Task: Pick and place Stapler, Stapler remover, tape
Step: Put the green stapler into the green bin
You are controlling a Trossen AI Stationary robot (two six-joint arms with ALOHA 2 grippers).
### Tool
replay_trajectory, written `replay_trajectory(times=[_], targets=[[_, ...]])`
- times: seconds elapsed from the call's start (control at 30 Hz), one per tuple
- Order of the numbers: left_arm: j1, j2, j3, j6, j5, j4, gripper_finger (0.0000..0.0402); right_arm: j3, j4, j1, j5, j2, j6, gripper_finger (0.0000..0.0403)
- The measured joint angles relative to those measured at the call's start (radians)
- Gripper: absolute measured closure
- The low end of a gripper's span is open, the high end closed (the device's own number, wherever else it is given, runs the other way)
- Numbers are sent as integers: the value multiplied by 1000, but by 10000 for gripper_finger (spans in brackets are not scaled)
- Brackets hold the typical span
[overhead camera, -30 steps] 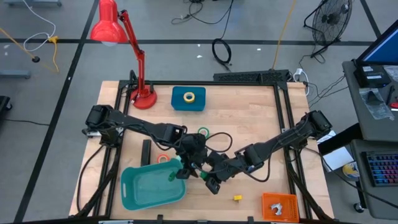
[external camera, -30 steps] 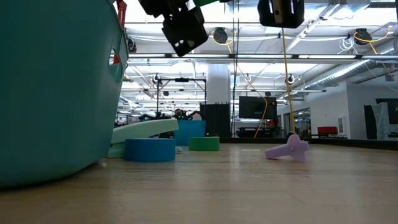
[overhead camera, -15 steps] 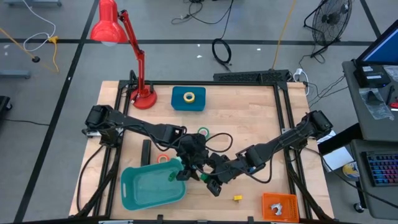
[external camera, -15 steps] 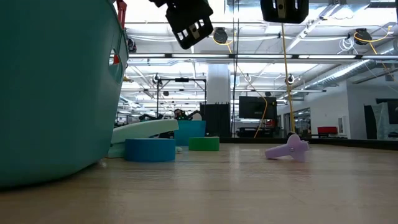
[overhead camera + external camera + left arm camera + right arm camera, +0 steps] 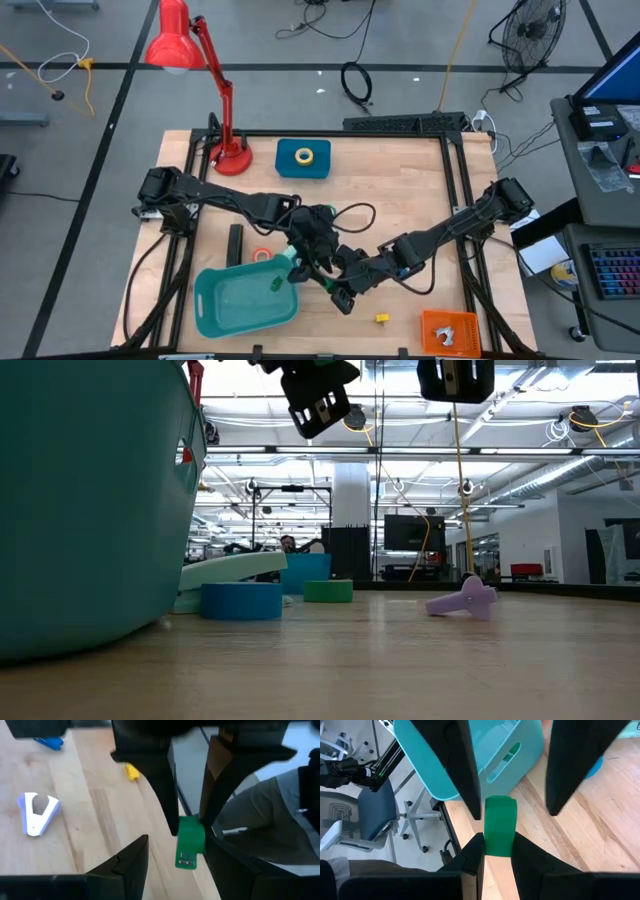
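Black stapler flat on table; yellow tape on blue box.
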Motion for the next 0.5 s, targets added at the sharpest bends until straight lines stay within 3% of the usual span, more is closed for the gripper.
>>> replay_trajectory(times=[0.5], targets=[[-29,-1,0,-11,-21,44,206,0,0,-1,1,0,-11,341]])
